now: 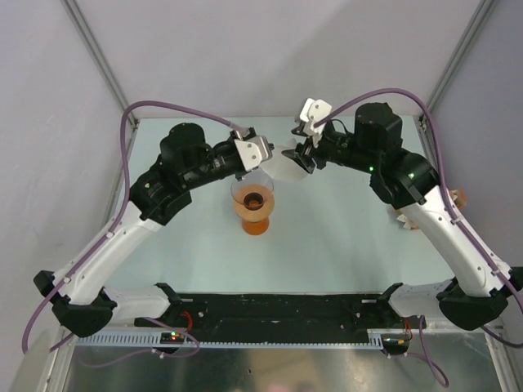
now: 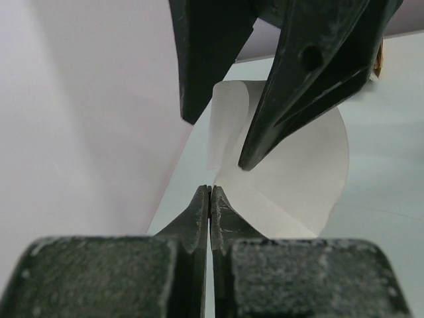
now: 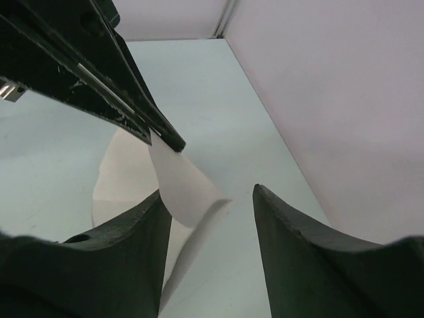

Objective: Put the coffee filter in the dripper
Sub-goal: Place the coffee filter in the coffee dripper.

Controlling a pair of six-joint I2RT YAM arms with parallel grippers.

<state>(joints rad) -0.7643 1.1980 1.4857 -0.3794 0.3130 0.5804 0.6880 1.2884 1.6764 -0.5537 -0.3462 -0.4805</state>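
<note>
The coffee filter (image 1: 282,169), a thin white paper cone, hangs in the air behind the dripper (image 1: 253,202), a clear funnel on an orange base in mid-table. My left gripper (image 1: 272,158) is shut, pinching the filter's edge. In the left wrist view its tips (image 2: 210,192) meet at the filter (image 2: 298,172). My right gripper (image 1: 299,153) is open right beside it. In the right wrist view the filter (image 3: 180,182) curls against the right gripper's (image 3: 208,191) left finger (image 3: 132,238), hanging from the left gripper's dark fingertip (image 3: 169,140).
A small tan-and-white object (image 1: 458,197) lies at the table's right edge. Pale enclosure walls rise close behind and beside the table. Both arm bases sit on the black rail (image 1: 278,314) at the near edge.
</note>
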